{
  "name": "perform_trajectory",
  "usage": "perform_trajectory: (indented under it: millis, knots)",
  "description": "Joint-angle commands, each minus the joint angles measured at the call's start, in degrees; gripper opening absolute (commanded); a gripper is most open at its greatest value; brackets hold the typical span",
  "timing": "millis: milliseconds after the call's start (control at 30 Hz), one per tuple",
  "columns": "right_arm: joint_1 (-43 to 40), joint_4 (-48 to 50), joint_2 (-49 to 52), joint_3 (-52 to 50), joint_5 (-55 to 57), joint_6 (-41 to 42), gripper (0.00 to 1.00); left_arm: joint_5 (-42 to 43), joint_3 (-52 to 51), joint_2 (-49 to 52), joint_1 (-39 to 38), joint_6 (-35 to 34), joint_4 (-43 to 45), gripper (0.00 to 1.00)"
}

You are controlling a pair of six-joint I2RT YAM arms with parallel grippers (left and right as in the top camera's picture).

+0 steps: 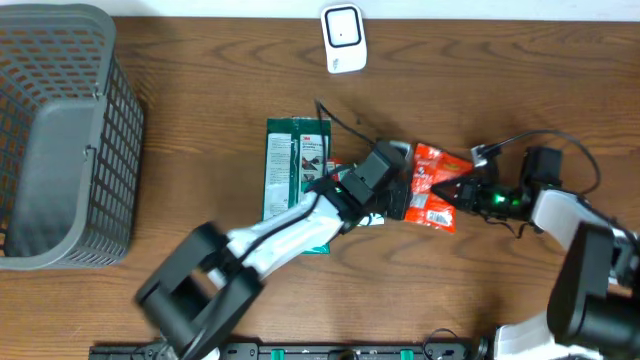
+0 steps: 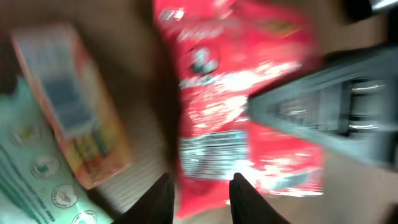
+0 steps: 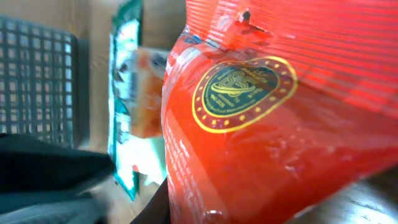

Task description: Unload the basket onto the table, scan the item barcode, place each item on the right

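- Left fingers [image 2: 163, 202] stood slightly apart, gripping nothing, at the red snack packet [image 1: 432, 165]'s edge.
- Right fingers [image 1: 460, 190] were clamped on that packet's opposite end.

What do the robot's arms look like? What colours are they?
Both arms are black and white. The left arm has a chunky black block, a long white middle and a black end with dark, pointed fingers. The right arm has a tiny green light and thin black cables looping off it.
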Motion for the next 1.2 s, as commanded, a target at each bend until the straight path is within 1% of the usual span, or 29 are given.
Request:
perform_trajectory:
  millis: [0,67,133,200,267,300,367,400,500,600,667,1033,1167]
  knots:
    - [-0.7,-2.2,-8.5,0.0,-2.5,-0.3,0.16,1.3,-0.2,-7.0,-0.1,0.9,-3.3,0.42]
    - [-0.7,-2.6,-12.1,0.0,-2.5,1.9,0.15,2.6,-0.2,-8.5,-0.1,1.1,-5.0,0.44]
    - [-0.7,-2.4,-15.8,0.0,-3.1,6.1,0.11,6.6,-0.2,-9.6,0.1,3.0,-6.1,0.49]
    - [-0.9,-1.5,-19.3,0.0,-8.7,9.6,0.09,13.9,-0.2,-9.9,1.3,5.5,-6.5,0.56]
    - [-1.0,-0.3,-20.9,0.0,-14.5,12.2,0.09,18.7,-0.2,-9.9,2.6,5.6,-6.5,0.59]
    - [-1.1,1.4,-21.4,0.0,-19.3,14.1,0.09,24.5,-0.2,-9.9,4.6,5.6,-6.2,0.6]
    - [-1.1,3.4,-21.5,0.0,-24.5,15.5,0.09,31.1,-0.2,-9.9,7.0,5.8,-5.6,0.61]
    - [-1.1,4.4,-21.5,0.0,-27.4,16.2,0.09,37.2,-0.2,-9.9,9.2,5.9,-4.5,0.62]
    - [-1.1,4.6,-21.5,0.0,-30.4,17.1,0.09,46.7,-0.2,-9.9,13.1,6.3,-1.2,0.64]
    - [-1.1,6.1,-21.5,0.0,-32.7,18.1,0.09,47.5,-0.2,-9.9,15.6,6.2,-0.9,0.65]
    - [-1.1,6.0,-21.5,0.0,-32.6,18.0,0.09,47.5,-0.2,-9.9,15.8,6.2,-0.9,0.65]
    - [-1.0,6.5,-21.5,0.0,-29.0,18.9,0.06,47.4,-0.2,-9.9,11.3,6.2,-0.2,0.65]
    - [-1.0,6.4,-21.5,0.0,-29.0,18.9,0.07,47.4,-0.2,-9.9,10.1,6.2,1.1,0.52]
